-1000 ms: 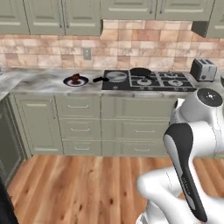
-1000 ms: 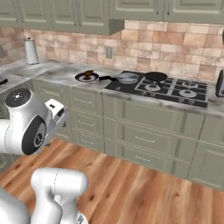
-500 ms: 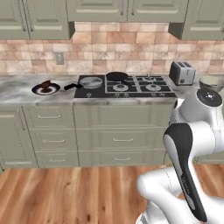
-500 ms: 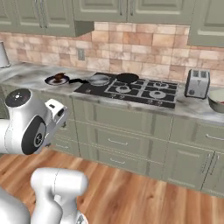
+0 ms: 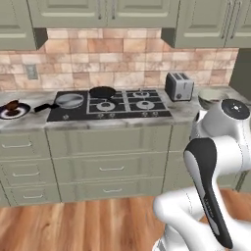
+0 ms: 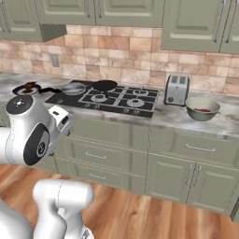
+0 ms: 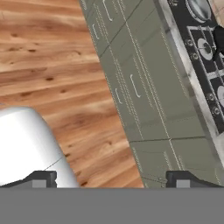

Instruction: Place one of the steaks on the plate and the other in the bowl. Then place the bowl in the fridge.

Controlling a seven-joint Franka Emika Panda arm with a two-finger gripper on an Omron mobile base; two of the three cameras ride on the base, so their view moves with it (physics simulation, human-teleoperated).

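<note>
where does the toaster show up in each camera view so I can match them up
Left base view: toaster at upper right, on the counter just right of the stove.
Right base view: toaster right of centre, between the stove and the bowl.
Hand view: no toaster.
Shared landmark: the stove.

Below me glossy wood floor (image 7: 52,87). Counter (image 6: 186,122) polished marble-look, cabinet fronts (image 5: 108,157) matt grey-green. Toaster (image 6: 177,89) brushed metal. Bowl (image 6: 202,108) matt beige, upper right. Backsplash (image 5: 122,61) rough stone tile.
</note>
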